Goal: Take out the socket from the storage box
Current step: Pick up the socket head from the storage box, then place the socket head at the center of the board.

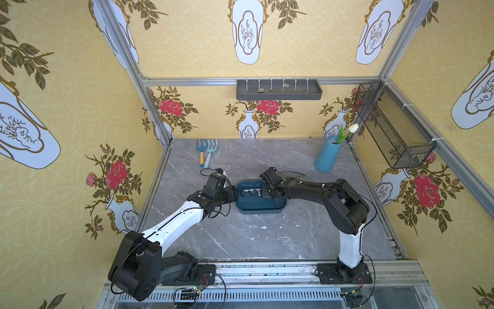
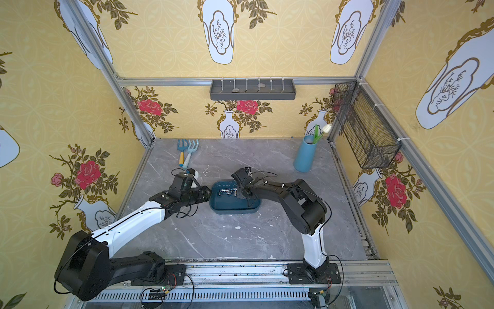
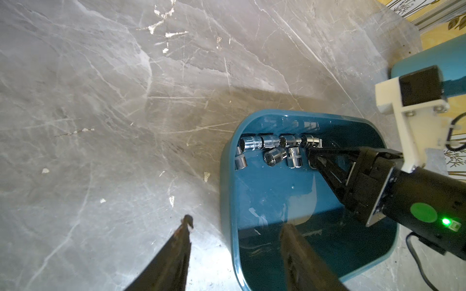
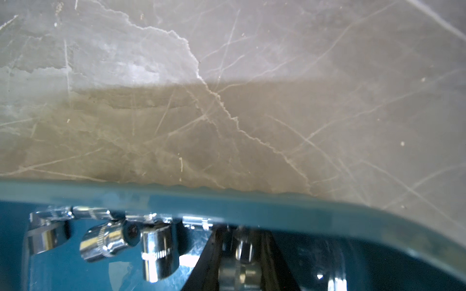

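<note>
The storage box (image 1: pixel 256 205) (image 2: pixel 232 206), a shallow teal tub, sits mid-table in both top views. Several chrome sockets (image 1: pixel 250 191) (image 3: pixel 271 151) lie along its far wall. My right gripper (image 1: pixel 261 193) (image 3: pixel 311 156) reaches down into the box from the right. In the right wrist view its fingers (image 4: pixel 211 254) press both sides of one socket (image 4: pixel 243 252) next to the box wall (image 4: pixel 227 204); the gripper (image 4: pixel 243 235) is shut on it. My left gripper (image 1: pixel 236 194) (image 3: pixel 237 223) hovers open in the air by the box's left rim (image 3: pixel 227 191), neither finger inside.
A blue vase with a white tulip (image 1: pixel 327 156) stands at the back right. Toy garden tools (image 1: pixel 207 152) lie at the back left. A grey wall tray (image 1: pixel 278 90) and a black mesh basket (image 1: pixel 393 125) hang on the walls.
</note>
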